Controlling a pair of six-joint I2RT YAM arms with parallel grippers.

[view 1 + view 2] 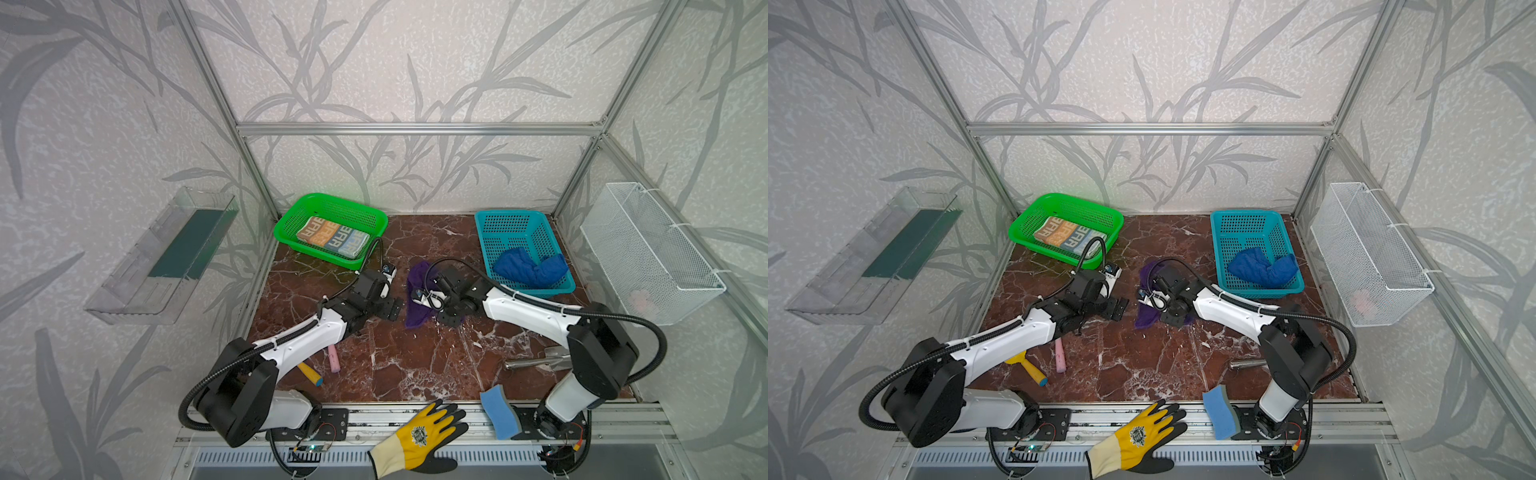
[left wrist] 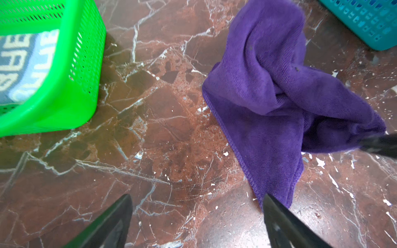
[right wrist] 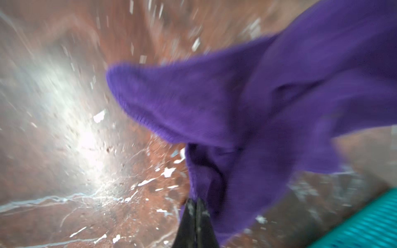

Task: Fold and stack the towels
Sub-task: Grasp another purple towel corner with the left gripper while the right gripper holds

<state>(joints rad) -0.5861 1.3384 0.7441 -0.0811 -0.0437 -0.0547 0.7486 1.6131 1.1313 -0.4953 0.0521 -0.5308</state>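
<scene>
Right end effector (image 3: 195,203) clamps the purple towel (image 1: 417,313) left of the teal basket (image 1: 511,226), its length running front-to-back. Left end effector (image 2: 196,197) gapes open

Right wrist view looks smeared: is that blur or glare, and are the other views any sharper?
Right wrist view: motion blur smears the purple towel and the marble table, with a white glare patch on it; the right gripper tips look fairly crisp. Left wrist view: sharp, towel stitching readable. Both top views: sharp, evenly lit.
</scene>
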